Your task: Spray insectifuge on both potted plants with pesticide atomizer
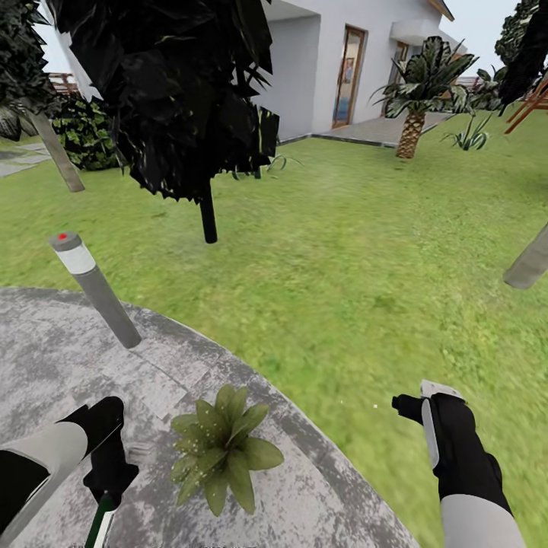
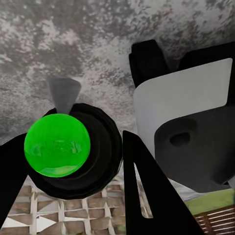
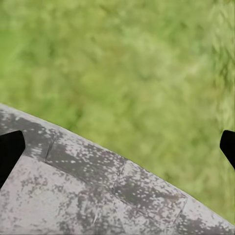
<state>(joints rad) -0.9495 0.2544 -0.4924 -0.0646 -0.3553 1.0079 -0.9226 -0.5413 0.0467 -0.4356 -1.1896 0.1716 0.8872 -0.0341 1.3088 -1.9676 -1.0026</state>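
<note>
Left end effector (image 1: 109, 481) was closed on a round dark body, judged to be the pesticide atomizer (image 2: 105, 147), held low over the patio (image 1: 46, 358) just beside one potted plant (image 1: 221, 450). Right end effector (image 1: 417, 405) hung open and empty at the edge of the lawn (image 1: 342, 251). The bottle was judged light, rigid and smooth-walled. Grip the body mid-height, keeping the spray head clear.

Bollard lamp (image 1: 94, 288) left, open lawn (image 1: 358, 251) right
</note>
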